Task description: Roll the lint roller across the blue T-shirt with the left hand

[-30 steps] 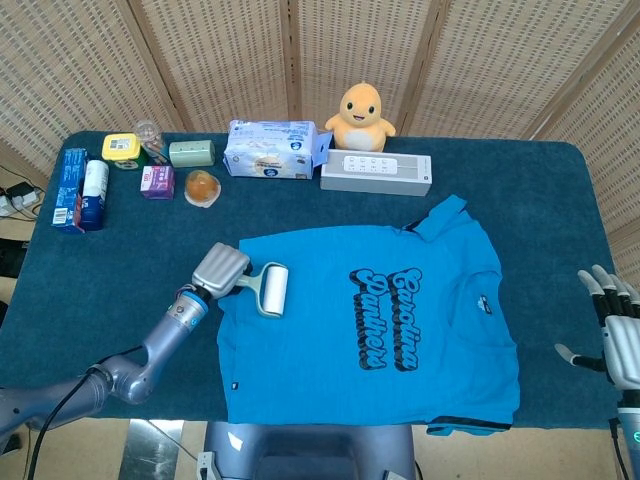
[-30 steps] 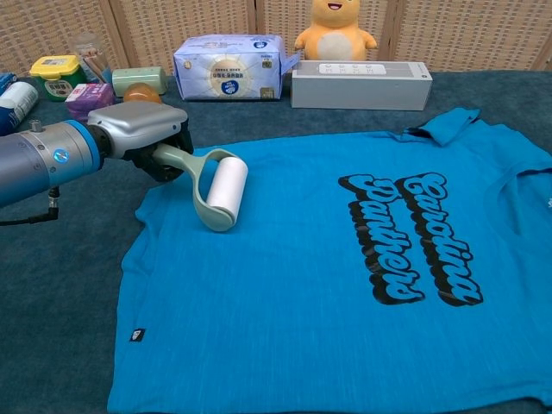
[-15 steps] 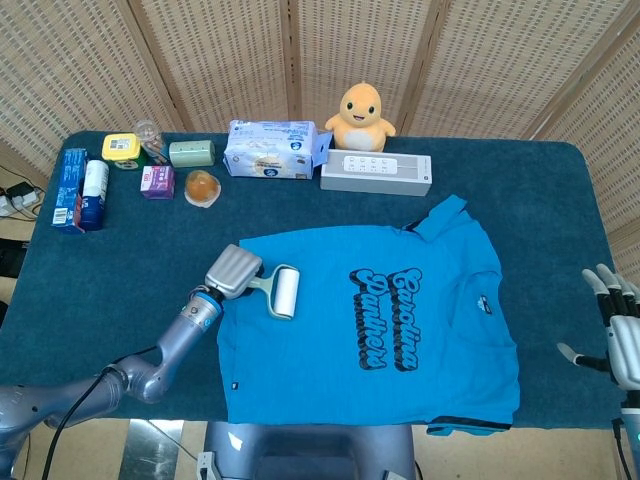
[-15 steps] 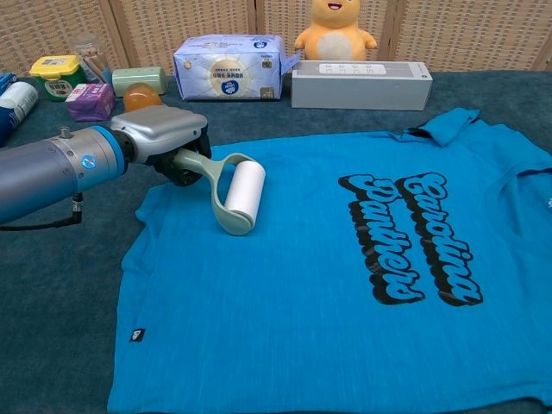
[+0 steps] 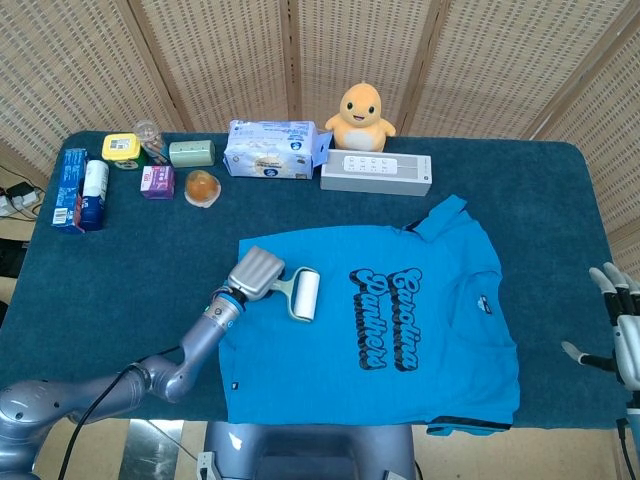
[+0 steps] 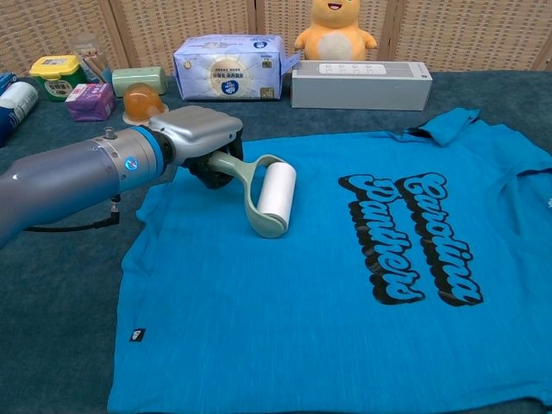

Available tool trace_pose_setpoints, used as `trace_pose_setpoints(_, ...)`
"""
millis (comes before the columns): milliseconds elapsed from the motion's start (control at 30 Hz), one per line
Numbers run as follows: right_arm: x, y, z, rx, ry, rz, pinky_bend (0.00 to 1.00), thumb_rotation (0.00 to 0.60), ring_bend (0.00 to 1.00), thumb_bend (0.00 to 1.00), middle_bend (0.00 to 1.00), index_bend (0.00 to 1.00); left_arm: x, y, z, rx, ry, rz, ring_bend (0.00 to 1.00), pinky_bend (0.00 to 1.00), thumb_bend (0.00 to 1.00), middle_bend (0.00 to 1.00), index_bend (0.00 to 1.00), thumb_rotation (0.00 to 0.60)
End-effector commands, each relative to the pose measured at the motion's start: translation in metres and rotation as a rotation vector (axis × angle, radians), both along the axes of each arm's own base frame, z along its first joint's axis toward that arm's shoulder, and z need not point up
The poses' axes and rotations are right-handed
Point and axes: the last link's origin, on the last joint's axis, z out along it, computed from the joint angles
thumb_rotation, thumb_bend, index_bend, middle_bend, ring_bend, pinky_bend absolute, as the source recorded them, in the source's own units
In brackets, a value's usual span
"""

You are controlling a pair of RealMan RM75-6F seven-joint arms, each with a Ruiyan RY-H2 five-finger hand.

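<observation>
The blue T-shirt lies flat on the table with black lettering across its chest. My left hand grips the pale green handle of the lint roller. The roller's white drum rests on the shirt's left part, left of the lettering. My right hand hangs open at the table's right edge, off the shirt, holding nothing; the chest view does not show it.
Along the far edge stand a tissue pack, a yellow plush chick, a white box, an orange-brown bun, small jars and boxes, and a blue box. Dark blue cloth covers the table.
My left hand has pushed the lint roller rightward across the shirt, from near the hem toward the lettering. The right hand has barely moved at the edge.
</observation>
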Motion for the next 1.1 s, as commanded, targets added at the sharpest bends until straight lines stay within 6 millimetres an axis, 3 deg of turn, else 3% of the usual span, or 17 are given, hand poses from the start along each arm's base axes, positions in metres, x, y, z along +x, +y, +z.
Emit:
trace_pose_setpoints(33,-0.001,0.0,0.001,-0.004,-0.002,-0.002,0.0,0.6,0.0,0.0,0.0,0.06,0.006,-0.001,-0.004,-0.003,0.001,-0.007,0.93,1.0,0.68,0.94,0.96,0.6)
trace_pose_setpoints(767,-0.001,0.0,0.007,-0.022,-0.016,-0.001,0.0,0.6,0.0,0.0,0.0,0.06,0.056,-0.004,-0.041,-0.021,0.017,-0.062,0.93,1.0,0.68,0.94,0.96,0.6)
trace_pose_setpoints(1100,0.0,0.001,0.009,-0.032,-0.018,0.005,0.0,0.6,0.0,0.0,0.0,0.06,0.062,-0.004,-0.045,-0.002,0.033,-0.093,0.93,1.0,0.68,0.94,0.96,0.6)
